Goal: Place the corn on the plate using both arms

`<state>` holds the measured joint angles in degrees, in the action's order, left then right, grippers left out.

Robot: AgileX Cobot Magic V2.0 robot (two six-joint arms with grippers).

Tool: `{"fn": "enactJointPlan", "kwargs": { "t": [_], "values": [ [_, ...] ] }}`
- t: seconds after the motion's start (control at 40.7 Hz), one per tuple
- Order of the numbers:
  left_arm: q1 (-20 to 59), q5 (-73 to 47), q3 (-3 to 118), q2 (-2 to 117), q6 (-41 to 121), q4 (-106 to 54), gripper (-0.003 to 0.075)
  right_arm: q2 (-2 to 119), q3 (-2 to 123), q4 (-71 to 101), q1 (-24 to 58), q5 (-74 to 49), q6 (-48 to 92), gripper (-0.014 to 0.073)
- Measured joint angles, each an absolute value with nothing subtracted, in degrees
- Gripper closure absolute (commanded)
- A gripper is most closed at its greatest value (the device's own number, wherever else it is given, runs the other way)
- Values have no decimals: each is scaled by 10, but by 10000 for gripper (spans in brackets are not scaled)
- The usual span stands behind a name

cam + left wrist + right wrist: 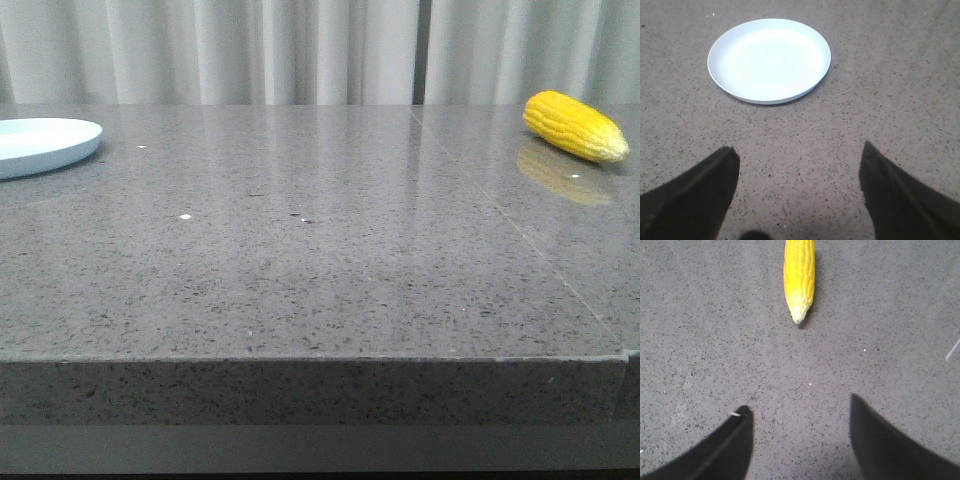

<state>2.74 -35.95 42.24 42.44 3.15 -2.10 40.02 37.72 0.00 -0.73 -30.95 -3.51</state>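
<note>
Left gripper spread wide, empty, right gripper spread wide, empty, corn upper right, long axis slanting, pale tip lower right, plate upper left

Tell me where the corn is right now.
In the front view the corn lies at the far right of the table, opposite the plate at far left; the right wrist view shows its pale tip toward the open right gripper.

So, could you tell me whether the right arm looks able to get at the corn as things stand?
Probably yes: the right gripper is open, and only bare table lies between it and the corn's pale tip.
</note>
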Motion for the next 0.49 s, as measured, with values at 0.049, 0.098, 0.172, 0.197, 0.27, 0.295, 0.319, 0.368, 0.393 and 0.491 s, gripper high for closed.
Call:
{"fn": "enactJointPlan", "kwargs": {
  "t": [0.049, 0.098, 0.172, 0.197, 0.27, 0.295, 0.319, 0.368, 0.393, 0.491],
  "values": [
    [27, -359, 422, 430, 31, -20, 175, 400, 377, 0, -7, -310, -35, 51],
    [27, -359, 422, 435, 31, -20, 175, 400, 377, 0, -7, -310, -35, 51],
    [27, -360, 422, 446, 31, -19, 175, 400, 377, 0, -7, -308, -35, 51],
    [27, -360, 422, 451, 31, -17, 175, 400, 377, 0, -7, -307, -35, 51],
    [27, -372, 431, 471, 31, -10, 175, 400, 377, 0, -7, -303, -35, 51],
    [27, -378, 437, 480, 31, -7, 175, 400, 377, 0, -7, -303, -35, 51],
    [27, -384, 443, 488, 31, -4, 175, 400, 377, 0, -7, -303, -35, 51],
    [27, -400, 459, 508, 31, 4, 175, 400, 377, 0, -7, -303, -35, 51],
    [27, -406, 465, 517, 31, 7, 175, 400, 377, 0, -7, -302, -35, 51],
    [27, -436, 498, 555, 31, 22, 175, 400, 377, 0, -7, -302, -35, 51]
  ]
}}
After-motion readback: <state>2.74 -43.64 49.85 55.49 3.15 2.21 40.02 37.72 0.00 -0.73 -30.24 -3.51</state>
